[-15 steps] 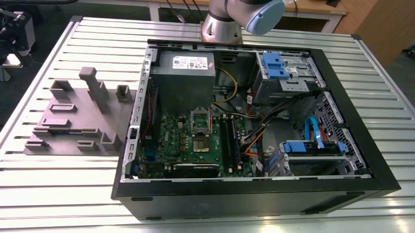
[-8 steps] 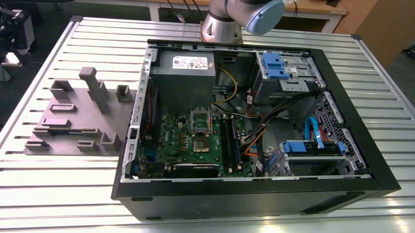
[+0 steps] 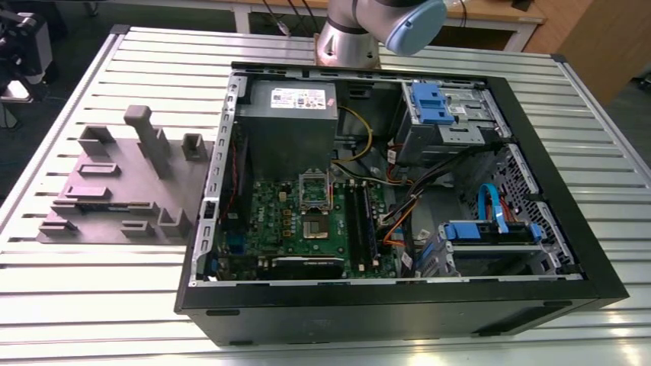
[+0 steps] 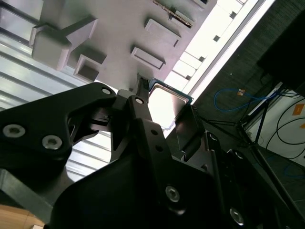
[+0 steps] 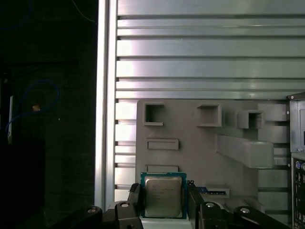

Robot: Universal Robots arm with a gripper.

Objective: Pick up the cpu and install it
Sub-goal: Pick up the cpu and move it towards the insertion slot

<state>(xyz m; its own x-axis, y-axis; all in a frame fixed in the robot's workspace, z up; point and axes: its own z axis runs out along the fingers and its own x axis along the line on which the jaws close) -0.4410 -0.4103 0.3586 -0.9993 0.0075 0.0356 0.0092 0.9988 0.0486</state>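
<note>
The cpu [image 5: 163,195] is a small square chip with a silvery top and a thin green edge. My gripper [image 5: 163,202] is shut on it, one black finger [image 5: 135,196] on each side. Chip and gripper hang well above the grey fixture block [image 5: 205,143] on the slatted table. In the second wrist view the cpu [image 4: 167,101] sits between the same black fingers [image 4: 143,107], with the fixture block [image 4: 119,28] far behind it. In the exterior view the open computer case [image 3: 529,152] lies on the table, and the socket [image 3: 314,207] shows on its green motherboard [image 3: 267,217].
The grey fixture block [image 3: 112,187] with its posts and pockets lies at the exterior view's left, beside the case. Inside the case are a power supply [image 3: 290,99], blue drive bays [image 3: 447,107] and loose cables [image 3: 428,191]. The arm [image 3: 376,30] stands behind the case.
</note>
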